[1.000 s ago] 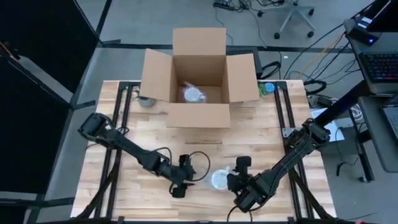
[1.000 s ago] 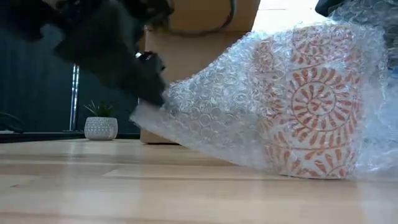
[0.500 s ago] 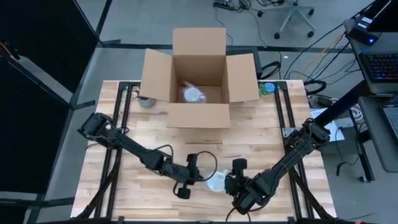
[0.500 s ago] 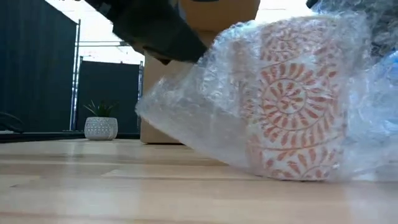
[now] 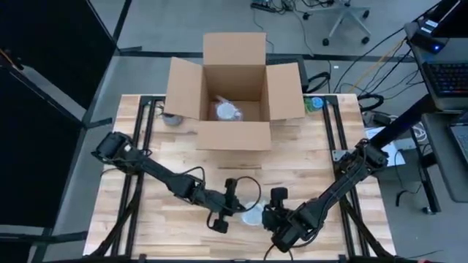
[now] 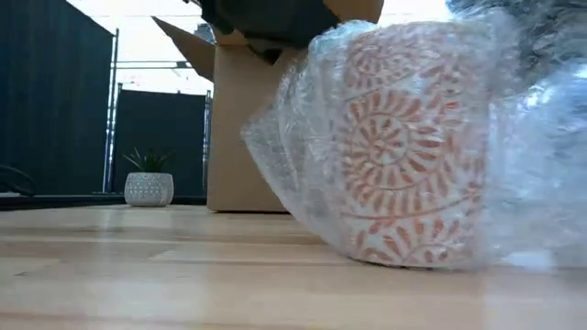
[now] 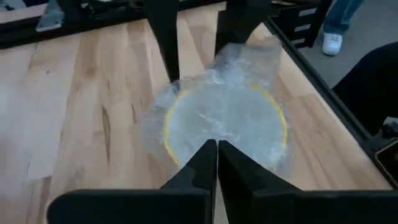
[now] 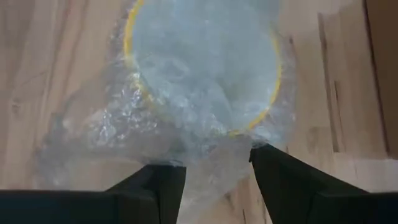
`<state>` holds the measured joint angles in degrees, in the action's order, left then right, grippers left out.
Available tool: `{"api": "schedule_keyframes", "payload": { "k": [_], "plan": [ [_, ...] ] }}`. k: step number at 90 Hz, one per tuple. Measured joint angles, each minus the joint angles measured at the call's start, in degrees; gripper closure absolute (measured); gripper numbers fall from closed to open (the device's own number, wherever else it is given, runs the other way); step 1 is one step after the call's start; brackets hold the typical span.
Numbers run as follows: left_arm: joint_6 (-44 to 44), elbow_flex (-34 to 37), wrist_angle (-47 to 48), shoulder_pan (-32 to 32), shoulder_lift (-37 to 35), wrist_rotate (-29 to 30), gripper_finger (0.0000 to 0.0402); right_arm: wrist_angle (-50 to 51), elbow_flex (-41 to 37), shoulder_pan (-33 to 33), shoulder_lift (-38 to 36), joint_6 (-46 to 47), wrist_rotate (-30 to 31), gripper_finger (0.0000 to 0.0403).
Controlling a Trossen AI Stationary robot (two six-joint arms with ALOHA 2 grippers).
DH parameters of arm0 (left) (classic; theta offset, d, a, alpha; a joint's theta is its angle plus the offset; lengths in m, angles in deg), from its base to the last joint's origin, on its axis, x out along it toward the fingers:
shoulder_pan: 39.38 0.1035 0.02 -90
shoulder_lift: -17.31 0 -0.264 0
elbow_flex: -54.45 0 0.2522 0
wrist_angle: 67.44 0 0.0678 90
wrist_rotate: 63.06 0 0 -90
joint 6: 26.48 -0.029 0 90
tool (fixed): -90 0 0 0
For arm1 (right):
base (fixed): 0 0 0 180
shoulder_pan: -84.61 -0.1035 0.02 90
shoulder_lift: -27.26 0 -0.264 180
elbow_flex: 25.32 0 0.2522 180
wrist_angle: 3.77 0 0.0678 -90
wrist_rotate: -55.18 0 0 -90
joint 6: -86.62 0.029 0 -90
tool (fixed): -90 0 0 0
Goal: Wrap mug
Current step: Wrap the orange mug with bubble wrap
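Mug of white ceramic with an orange leaf-scroll pattern [image 6: 408, 147], standing upright near the front edge of the pale wooden counter [image 5: 168, 153], mouth up, axis vertical, already draped in clear bubble wrap [image 6: 293, 156]. Flanked closely by both arms — left pincer [image 5: 232, 201] just beside it on its left, right pincer [image 5: 272, 208] just beside it on its right, neither clearly nearer. From the left wrist view, left pincer [image 7: 217, 163] closed to a bare slit, tips at the near rim of the covered mouth; whether film is nipped between them, cannot tell. From the right wrist view, right pincer [image 8: 214, 167] spread moderately, a gathered tail of wrap lying in the gap, not visibly pinched. Judged: wrap over the top and most of the wall, loose skirt trailing on the counter toward the right side — tucking and closing not yet done. Farther back, an open brown cardboard box [image 5: 234, 91] holding another wrapped item, well apart from the work.
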<state>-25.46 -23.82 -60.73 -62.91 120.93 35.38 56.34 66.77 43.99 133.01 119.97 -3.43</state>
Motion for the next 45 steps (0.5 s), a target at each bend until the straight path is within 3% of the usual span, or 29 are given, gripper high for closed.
{"api": "schedule_keyframes", "payload": {
  "k": [11,45],
  "plan": [
    [0.01,0.00,-2.71,0.74,2.61,-3.66,0.0401,-0.19,0.00,0.99,0.00,-0.62,-0.36,0.0236],
    [0.13,-0.33,-4.42,1.34,5.51,-4.10,0.0401,3.92,0.00,1.56,-2.98,1.49,-4.14,0.0236]
  ]
}}
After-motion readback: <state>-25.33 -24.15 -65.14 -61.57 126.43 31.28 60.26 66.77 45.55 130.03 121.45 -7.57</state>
